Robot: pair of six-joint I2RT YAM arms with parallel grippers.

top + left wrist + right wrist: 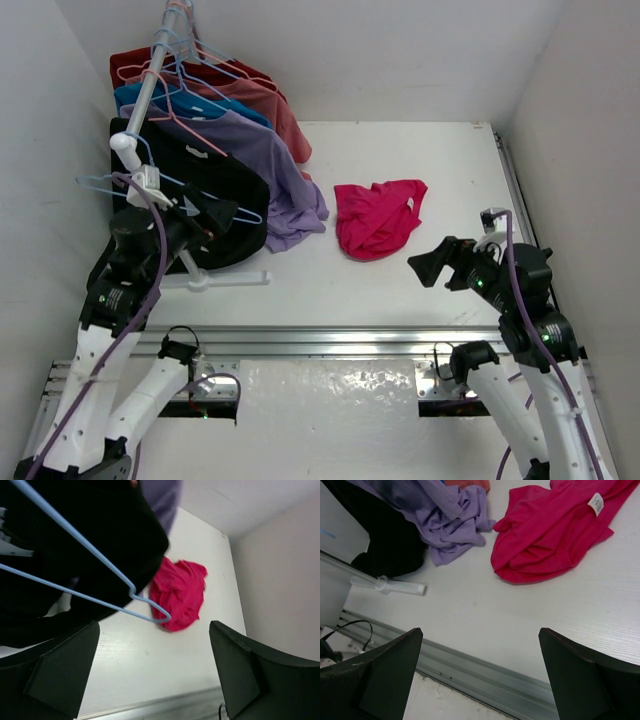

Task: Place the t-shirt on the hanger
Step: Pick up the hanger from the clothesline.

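The magenta-red t-shirt (378, 215) lies crumpled on the white table, right of the clothes rack. It also shows in the left wrist view (177, 592) and in the right wrist view (550, 535), where its white neck label (595, 502) faces up. The light-blue wire hanger (252, 213) hangs in front of a black shirt; one corner (150, 614) points toward the t-shirt. My left gripper (215, 213) is open and empty just by that corner (154, 626), not touching it. My right gripper (430, 265) is open and empty, near and right of the t-shirt (480, 630).
A rack rail (150, 85) at the back left carries dark red, blue, salmon, purple (270, 170) and black (215, 185) shirts on pink and blue hangers. Its white foot (215, 280) lies on the table. A metal rail (330, 340) runs along the near edge. Walls close in on both sides.
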